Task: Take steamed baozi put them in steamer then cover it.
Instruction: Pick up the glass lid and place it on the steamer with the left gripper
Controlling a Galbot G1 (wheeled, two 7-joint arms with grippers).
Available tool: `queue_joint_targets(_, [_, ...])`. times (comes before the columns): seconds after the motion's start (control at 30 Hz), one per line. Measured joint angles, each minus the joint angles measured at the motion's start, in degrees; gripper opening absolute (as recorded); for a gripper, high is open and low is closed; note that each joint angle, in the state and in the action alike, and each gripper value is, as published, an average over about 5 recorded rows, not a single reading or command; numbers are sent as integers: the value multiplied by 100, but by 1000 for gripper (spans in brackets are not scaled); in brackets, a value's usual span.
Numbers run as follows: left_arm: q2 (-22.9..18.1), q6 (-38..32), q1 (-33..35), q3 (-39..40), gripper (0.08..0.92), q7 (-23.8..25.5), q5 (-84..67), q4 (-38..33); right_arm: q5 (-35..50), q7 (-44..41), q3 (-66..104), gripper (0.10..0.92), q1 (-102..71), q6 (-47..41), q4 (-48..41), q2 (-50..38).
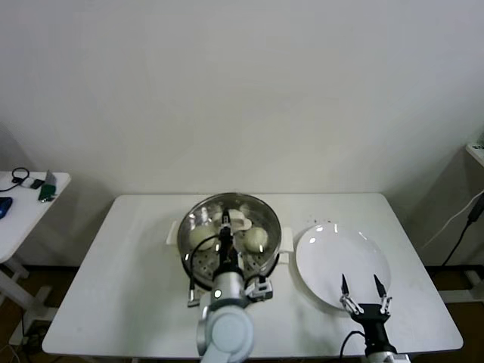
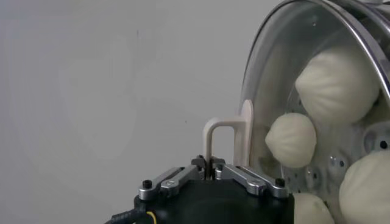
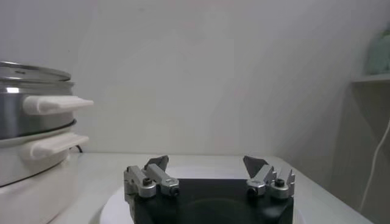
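White table [image 1: 136, 302] has bare room on my left side. My left gripper [image 1: 224, 243] is clamped on the cover [image 1: 227, 219] handle over the steamer [image 1: 274, 257], baozi [image 1: 255, 239] inside. Right gripper [image 1: 362, 286] waits spread above the plate [image 1: 333, 249] near the front edge.

The left arm reaches forward from the near edge at the centre, its wrist pointing away from the robot. The left gripper [image 1: 224, 240] has its fingers pinched together on a thin bar. The right arm sits low at the near right, and the right gripper [image 1: 361, 286] points away, its two fingers spread wide and holding nothing.
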Motion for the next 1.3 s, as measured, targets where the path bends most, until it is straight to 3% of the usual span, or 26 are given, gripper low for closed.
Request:
queue_joint_targets(0.97, [29,-33,-43,-13,140,-120,-65,209,11,0,25,823,-9,-7,21,18])
queue_joint_targets(1.17, [86,-58,-28,26,254,-66,-138,112,43,21,2,823,11,-61,21,21])
queue_joint_targets(1.3, [127,-47,-22,49,376,-37,-199,8,78,56,-32,823,18,-105,23,18])
